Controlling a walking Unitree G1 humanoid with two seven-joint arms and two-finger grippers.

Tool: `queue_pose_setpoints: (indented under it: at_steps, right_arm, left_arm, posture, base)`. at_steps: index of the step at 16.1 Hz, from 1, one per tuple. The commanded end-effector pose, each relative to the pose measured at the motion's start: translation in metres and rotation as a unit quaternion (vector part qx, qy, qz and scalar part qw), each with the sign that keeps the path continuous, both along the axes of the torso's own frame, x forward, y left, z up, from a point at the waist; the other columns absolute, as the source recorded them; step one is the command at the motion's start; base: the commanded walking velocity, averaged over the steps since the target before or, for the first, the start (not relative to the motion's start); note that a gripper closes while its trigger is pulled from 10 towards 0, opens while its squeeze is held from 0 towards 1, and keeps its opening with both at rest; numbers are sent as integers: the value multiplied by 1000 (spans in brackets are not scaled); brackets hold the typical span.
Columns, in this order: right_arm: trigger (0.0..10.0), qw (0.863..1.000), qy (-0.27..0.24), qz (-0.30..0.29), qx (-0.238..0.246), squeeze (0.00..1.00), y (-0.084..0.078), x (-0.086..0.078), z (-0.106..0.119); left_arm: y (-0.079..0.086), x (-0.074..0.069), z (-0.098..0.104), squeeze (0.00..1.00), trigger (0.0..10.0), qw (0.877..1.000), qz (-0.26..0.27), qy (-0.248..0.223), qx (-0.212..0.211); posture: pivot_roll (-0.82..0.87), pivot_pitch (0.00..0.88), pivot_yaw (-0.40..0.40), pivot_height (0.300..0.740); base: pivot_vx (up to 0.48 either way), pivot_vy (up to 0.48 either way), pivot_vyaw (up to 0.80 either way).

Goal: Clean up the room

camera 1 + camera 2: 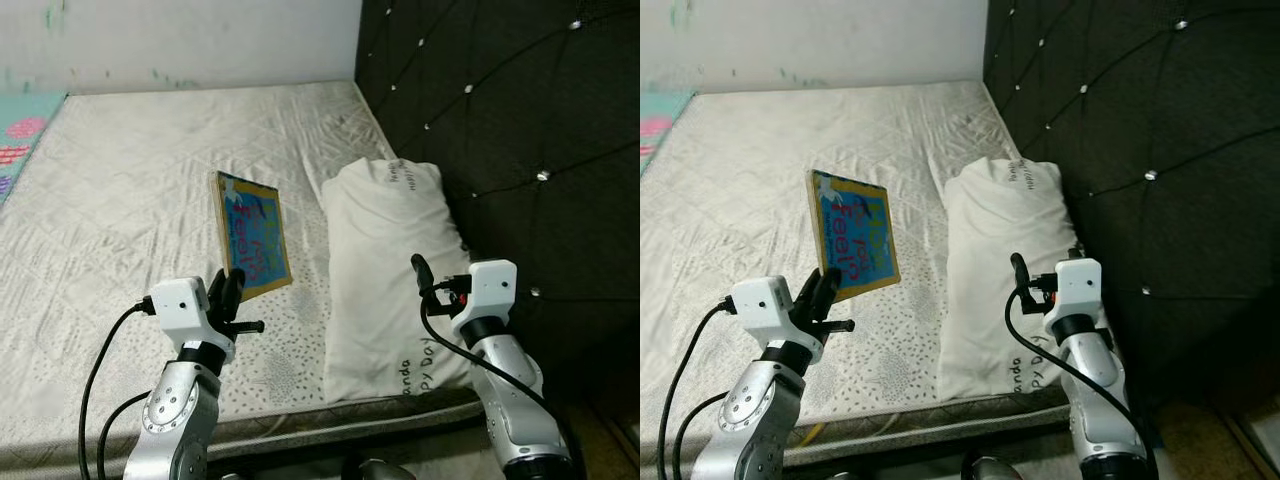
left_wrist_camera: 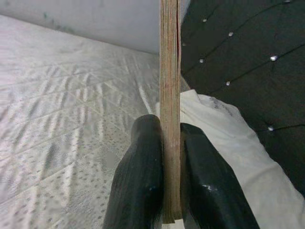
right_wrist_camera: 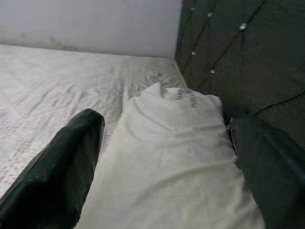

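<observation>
Book (image 1: 252, 234): lifted off the bed (image 1: 130, 170), upright and tilted, just left of the pillow (image 1: 390, 270)
Left hand (image 2: 167, 181): clamped tight on the book's lower edge
Right hand (image 3: 162, 162): spread wide over the pillow, holding nothing
Advice: keep grip firm, carry level, avoid brushing the pillow, set down flat
</observation>
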State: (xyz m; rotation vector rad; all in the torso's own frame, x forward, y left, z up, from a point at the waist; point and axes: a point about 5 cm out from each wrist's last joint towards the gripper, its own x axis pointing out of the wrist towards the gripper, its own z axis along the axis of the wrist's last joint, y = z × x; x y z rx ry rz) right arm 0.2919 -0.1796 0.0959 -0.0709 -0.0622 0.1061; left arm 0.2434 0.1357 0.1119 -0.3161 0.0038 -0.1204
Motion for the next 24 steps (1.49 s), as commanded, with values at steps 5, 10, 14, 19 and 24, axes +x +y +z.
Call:
queue_pose_setpoints:
  at_steps: [5,10,14,19,24]
  right_arm:
    - [10000,1000,-7,1,-3,0,-1,1,3]
    - [10000,1000,-8,2,-3,0,-1,2,4]
    - [10000,999,-16,9,-27,0,1,2,6]
    - [10000,999,-16,12,-28,0,2,1,6]
    - [10000,1000,-15,7,-20,0,-3,1,6]
  left_arm:
    - [-2,0,11,0,10000,999,-11,-33,-5]
    - [-1,0,10,0,10000,1000,-7,-30,-3]
    - [0,1,8,0,10000,1000,-1,-23,-4]
    - [1,3,1,0,10000,1000,3,1,-18]
    - [9,4,-3,0,10000,999,15,19,-31]
  posture:
    - [-130,103,-3,740]
    - [-130,101,-3,740]
    - [-130,102,-5,740]
    - [-133,109,-9,740]
    - [-133,109,-15,740]
  base:
    - [0,0,0]
    - [0,0,0]
    - [0,0,0]
    - [0,0,516]
    - [0,0,111]
